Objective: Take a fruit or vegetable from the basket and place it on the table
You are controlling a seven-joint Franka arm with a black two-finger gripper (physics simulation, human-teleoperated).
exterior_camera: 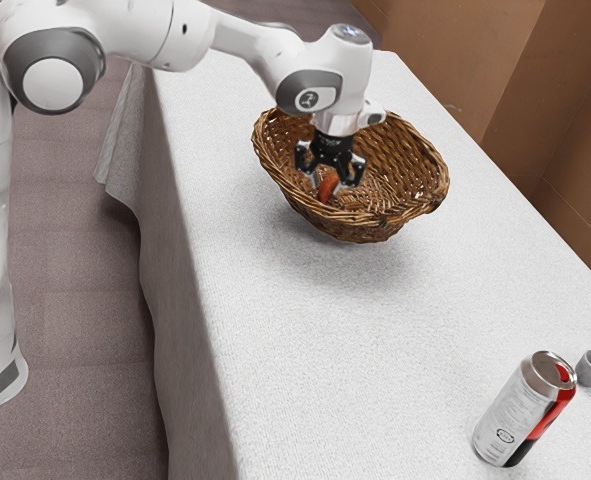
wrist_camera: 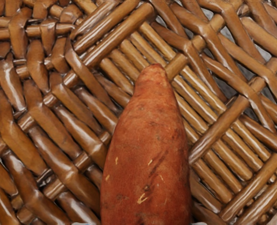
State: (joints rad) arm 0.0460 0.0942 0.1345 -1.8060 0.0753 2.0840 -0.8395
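wrist view: the sweet potato (wrist_camera: 147, 154) lies in the wicker basket (wrist_camera: 49, 136); its taper could make it slip if pinched off-centre. exterior view: the gripper (exterior_camera: 330, 186) stands open astride it, gripping nothing; closing low might snag wicker. white tablecloth (exterior_camera: 275, 320), drink can (exterior_camera: 520, 415), brown wall (exterior_camera: 505, 60) beyond.

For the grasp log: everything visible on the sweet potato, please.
The sweet potato is reddish-orange and unpeeled, its skin matte with pale nicks and dark creases, tapering to a blunt end. It is inside the wicker basket, below the hand. Whether the hand grips it, or it touches the wicker, I can't tell.
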